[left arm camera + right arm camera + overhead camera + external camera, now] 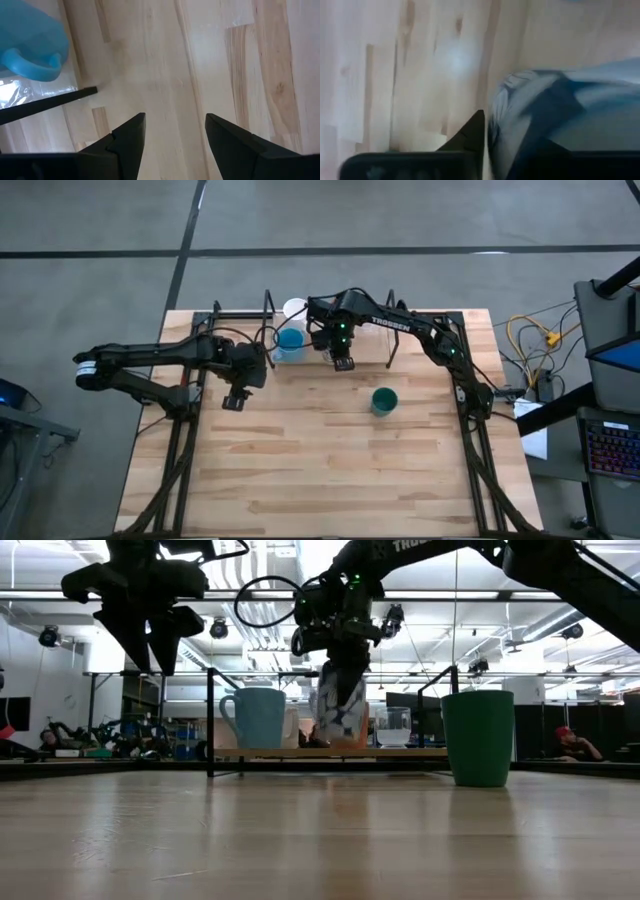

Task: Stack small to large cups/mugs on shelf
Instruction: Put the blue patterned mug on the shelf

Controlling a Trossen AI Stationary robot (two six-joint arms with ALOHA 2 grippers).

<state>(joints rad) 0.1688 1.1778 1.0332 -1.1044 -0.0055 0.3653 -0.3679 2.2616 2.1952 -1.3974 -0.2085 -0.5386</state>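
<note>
A patterned white mug [338, 705] is held clamped in the right gripper [343, 363], just over the shelf [330, 752] — in the right wrist view the mug [560, 120] is pressed against one dark finger [470, 135]. Just beside that gripper, on its left, the blue mug [290, 343] is seen standing on the shelf [400, 320], with a white cup [294, 308] beyond it. The green cup [384, 401] stands on the table [330, 470], near the right gripper and clear of the shelf. The left gripper [236, 400] is held above the table with its fingers [127, 145] spread and nothing between them — the blue mug [30, 45] lies near it.
</note>
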